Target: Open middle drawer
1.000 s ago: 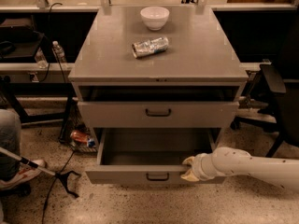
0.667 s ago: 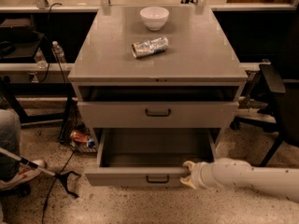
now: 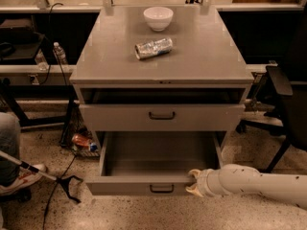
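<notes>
Middle drawer (image 3: 156,162) pulled well out, interior exposed; task looks basically done. Gripper (image 3: 193,182) at drawer front, under counter (image 3: 201,56) front edge, right of handle (image 3: 161,189). Grip state: cannot tell.

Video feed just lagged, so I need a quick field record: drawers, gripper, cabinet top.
target: wide shallow grey metal middle drawer, pulled well out
gripper: cream gripper at that drawer's front rim, right of its small dark handle
top drawer: taller grey front, dark gap above it
grey cabinet top: white round bowl, crushed silver can
</notes>
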Motion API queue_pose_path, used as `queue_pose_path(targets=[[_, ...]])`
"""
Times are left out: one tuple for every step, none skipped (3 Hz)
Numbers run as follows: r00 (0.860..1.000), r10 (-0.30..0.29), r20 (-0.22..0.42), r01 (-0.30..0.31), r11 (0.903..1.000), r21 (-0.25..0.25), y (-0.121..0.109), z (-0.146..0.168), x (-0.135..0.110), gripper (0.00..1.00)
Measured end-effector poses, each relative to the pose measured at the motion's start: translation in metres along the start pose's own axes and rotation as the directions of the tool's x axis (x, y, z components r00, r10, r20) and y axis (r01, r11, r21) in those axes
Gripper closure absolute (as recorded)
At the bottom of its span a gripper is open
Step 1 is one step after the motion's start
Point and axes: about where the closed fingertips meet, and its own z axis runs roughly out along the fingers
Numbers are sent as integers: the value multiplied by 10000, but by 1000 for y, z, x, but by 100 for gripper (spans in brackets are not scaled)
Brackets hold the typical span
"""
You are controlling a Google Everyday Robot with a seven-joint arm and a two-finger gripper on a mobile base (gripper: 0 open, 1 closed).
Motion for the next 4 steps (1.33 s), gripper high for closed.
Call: queue_pose_path(targets=[[10000, 17, -10, -17, 10000, -4, 0, 0, 0, 100], [10000, 17, -11, -17, 10000, -5, -1, -1, -1, 100], [9996, -32, -267, 29, 9999, -114, 24, -1, 10, 100], [9996, -32, -267, 29, 9999, -114, 22, -7, 7, 100]])
